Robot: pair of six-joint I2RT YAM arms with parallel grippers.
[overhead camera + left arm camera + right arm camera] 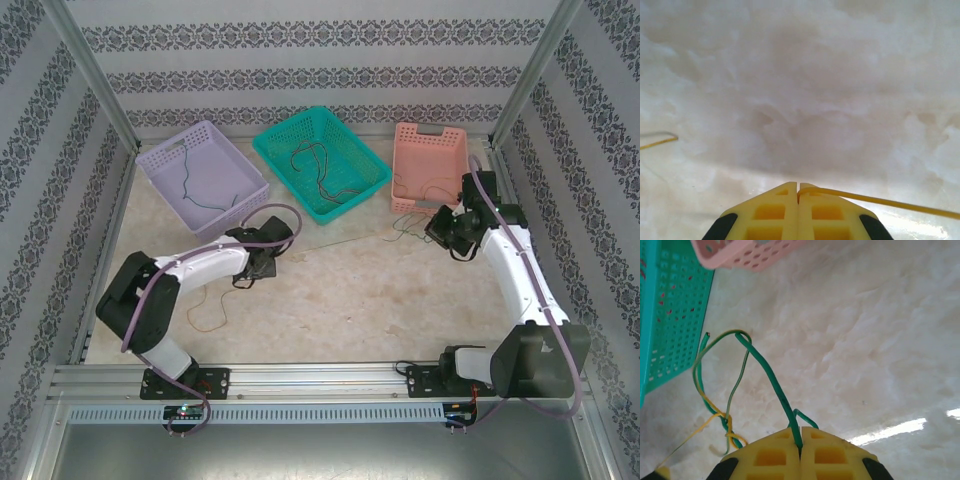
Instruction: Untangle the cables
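Pinching cables (pixel 880 201) (pixel 774 386), 2 grippers (pixel 798 189) (pixel 800 434) (fully closed)

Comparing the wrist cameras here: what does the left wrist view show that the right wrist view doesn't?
Left wrist: the left gripper pinching a yellow cable that runs off rightward. Right wrist: the right gripper pinching a green cable, tangled with a yellow strand, near the teal basket and pink basket. Both: shut yellow fingers over the marble table.

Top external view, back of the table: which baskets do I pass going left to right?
lavender basket → teal basket → pink basket
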